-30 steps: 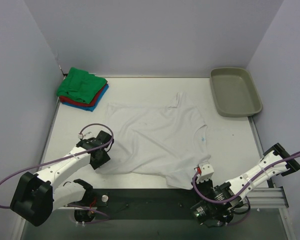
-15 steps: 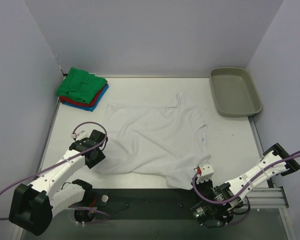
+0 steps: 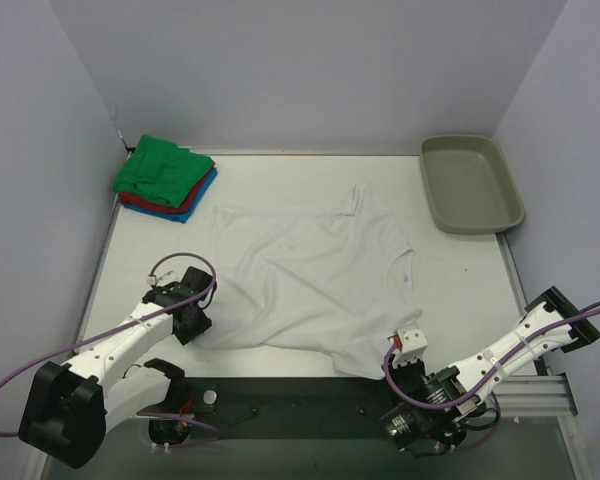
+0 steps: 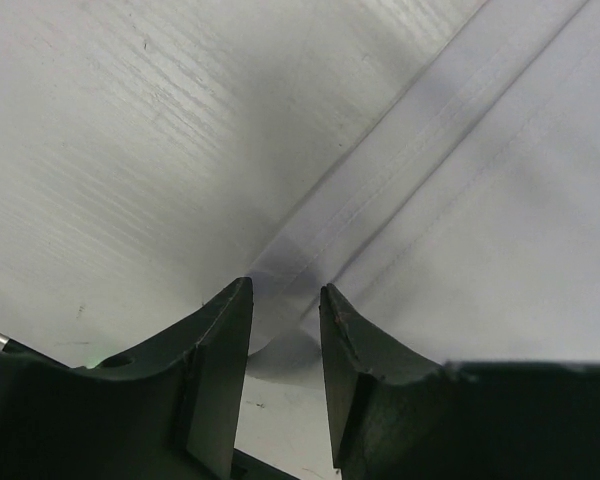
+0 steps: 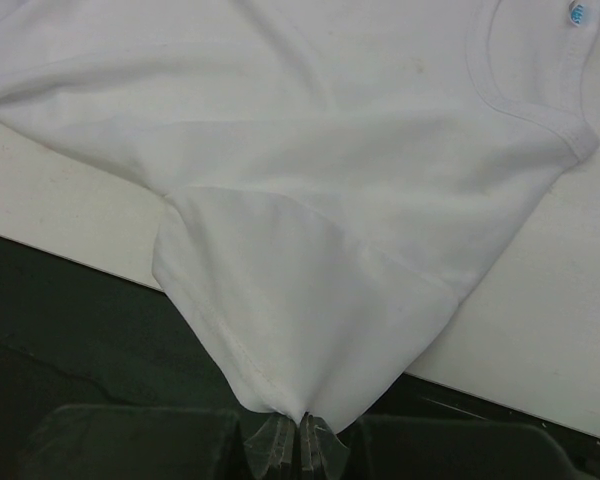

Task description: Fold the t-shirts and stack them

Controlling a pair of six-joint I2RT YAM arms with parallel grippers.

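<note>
While the folded t-shirts [image 3: 165, 180] sit stacked at the far left corner of the worktop [image 3: 460, 280], the white t-shirt [image 3: 310, 280] lies spread flat in the middle. The right end effector [image 5: 300, 432] pinches its near sleeve. The left end effector [image 4: 285, 300] stands spread astride its hem corner. Folding looks barely begun.

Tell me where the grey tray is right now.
In the top view the tray lies at the far right corner of the table, near its right edge, apart from the white t-shirt spread to its left.
</note>
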